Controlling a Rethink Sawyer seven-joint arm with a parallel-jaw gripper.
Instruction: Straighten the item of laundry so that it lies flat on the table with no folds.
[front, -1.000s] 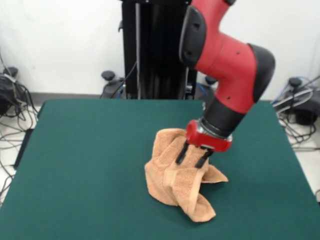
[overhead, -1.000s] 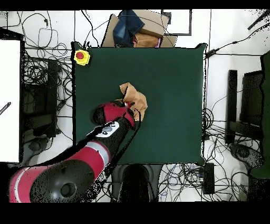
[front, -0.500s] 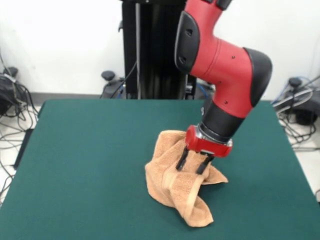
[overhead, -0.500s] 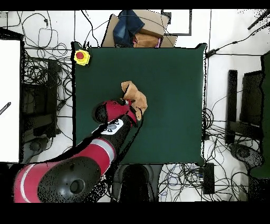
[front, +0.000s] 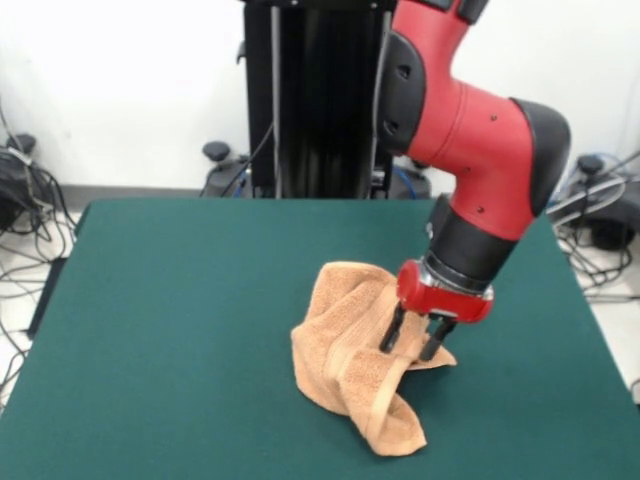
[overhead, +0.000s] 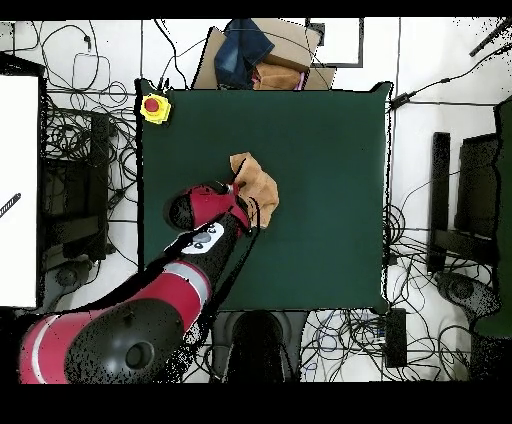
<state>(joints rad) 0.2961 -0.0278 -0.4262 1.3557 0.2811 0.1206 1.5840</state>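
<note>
The item of laundry (front: 350, 355) is a peach-orange towel lying crumpled in a lump near the middle of the green table (front: 170, 300). One woven band runs down its front fold, and a corner trails toward the near edge. My gripper (front: 412, 346) hangs from the red arm at the towel's right side. It is open, and its two black fingers (front: 392, 338) stand apart just above the cloth. From overhead, the towel (overhead: 258, 182) sits left of the table's (overhead: 330, 210) centre, with the arm's wrist (overhead: 205, 208) covering its lower left part.
A yellow box with a red button (overhead: 154, 107) sits on one table corner. A cardboard box holding dark cloth (overhead: 256, 55) stands just past the table's top edge in the overhead view. Cables and equipment (overhead: 85, 150) crowd the floor around the table.
My gripper has shifted to the right in the front view, from over the towel's middle to its right edge. The towel has barely moved and remains crumpled.
</note>
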